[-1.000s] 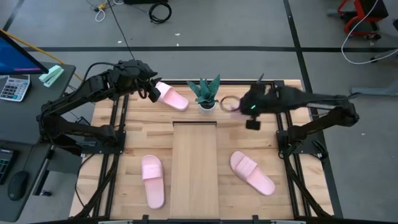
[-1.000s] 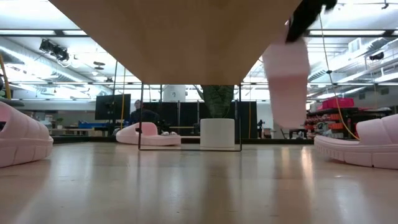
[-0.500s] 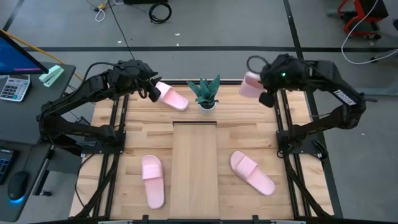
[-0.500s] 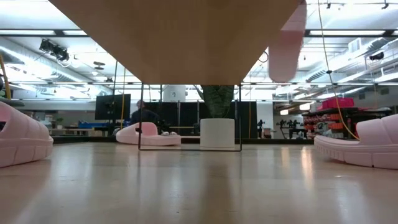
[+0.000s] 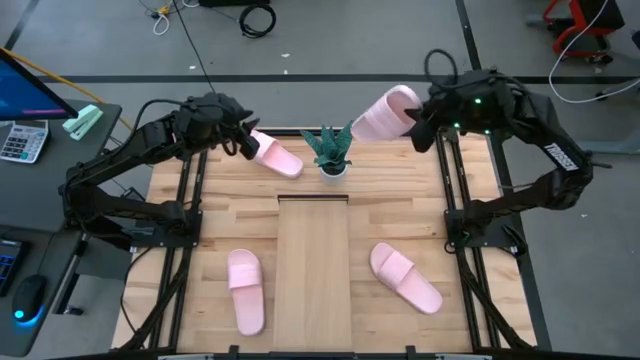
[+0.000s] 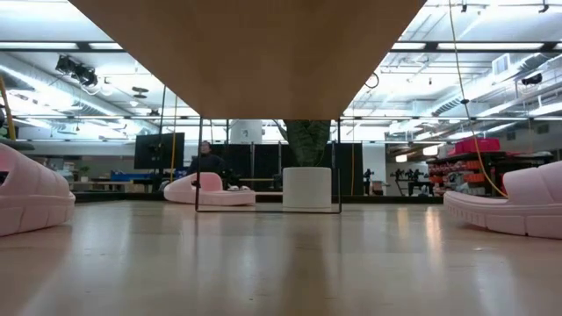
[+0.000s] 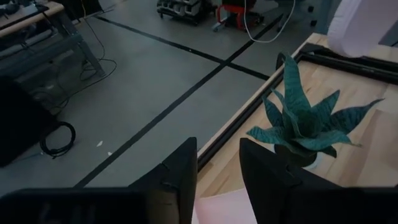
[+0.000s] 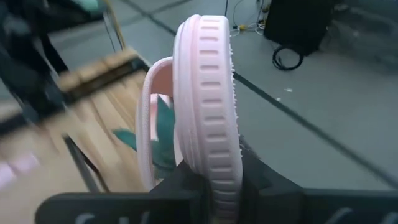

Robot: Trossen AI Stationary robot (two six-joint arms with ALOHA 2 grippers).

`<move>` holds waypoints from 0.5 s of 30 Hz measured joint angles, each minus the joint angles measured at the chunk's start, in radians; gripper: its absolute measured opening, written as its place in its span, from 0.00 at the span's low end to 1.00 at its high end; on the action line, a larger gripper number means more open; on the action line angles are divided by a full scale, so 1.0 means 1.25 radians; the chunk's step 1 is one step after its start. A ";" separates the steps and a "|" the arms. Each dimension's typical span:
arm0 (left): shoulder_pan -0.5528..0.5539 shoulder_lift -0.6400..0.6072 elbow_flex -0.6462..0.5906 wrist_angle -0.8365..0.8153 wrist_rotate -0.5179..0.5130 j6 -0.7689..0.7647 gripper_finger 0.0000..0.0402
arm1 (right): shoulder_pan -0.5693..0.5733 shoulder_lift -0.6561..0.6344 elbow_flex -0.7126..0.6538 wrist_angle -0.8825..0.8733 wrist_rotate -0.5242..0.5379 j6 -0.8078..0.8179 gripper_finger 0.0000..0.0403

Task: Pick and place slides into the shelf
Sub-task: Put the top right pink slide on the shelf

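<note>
Four pale pink slides show. My right gripper [image 5: 408, 122] is shut on one slide [image 5: 383, 115], held high over the table's far edge, just right of the potted plant [image 5: 330, 150]. My left gripper [image 5: 247, 147] is part open above a second slide [image 5: 278, 157], which lies sole down on the table left of the plant. The other two slides [image 5: 245, 290] [image 5: 405, 277] lie flat on either side of the shelf [image 5: 312, 270], a long pale wooden unit running up the table's middle. My left gripper is over the far-left end [image 7: 224, 208] of the second slide, with nothing between the two fingers [image 7: 183, 174], slanting down from the table's left. The slide rests on the table [image 6: 211, 189]. My right gripper pinches one end of the sole [image 8: 214, 162] between its two fingers, which slant down from the table's right. The slide is lifted clear and stands on edge. Its strap [image 8: 152, 124] is to one side, and its free end points toward the table's left.
The potted plant [image 6: 307, 186] stands at the shelf's far end, between the two grippers. Black frame rails [image 5: 190, 230] [image 5: 455, 230] run along the table's left and right sides. The shelf's underside [image 6: 246, 53] spans the top of the low view. A desk with a calculator [image 5: 20, 140] stands left of the table.
My right gripper has risen and moved from over the table beside the plant toward the far edge. It has turned, so the slide that hung below it now sticks out at a slant toward the left. The slide has climbed out of the low view. My left arm has kept still.
</note>
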 joint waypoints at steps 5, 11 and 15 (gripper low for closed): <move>0.000 0.002 0.000 0.032 -0.015 0.005 0.31 | 0.036 -0.035 0.000 0.010 0.009 0.184 0.11; 0.020 0.010 0.000 0.070 -0.024 0.027 0.33 | 0.190 -0.070 -0.020 -0.006 0.132 0.404 0.11; 0.050 0.019 -0.001 0.075 -0.027 0.027 0.33 | 0.362 -0.068 -0.063 -0.021 0.264 0.582 0.11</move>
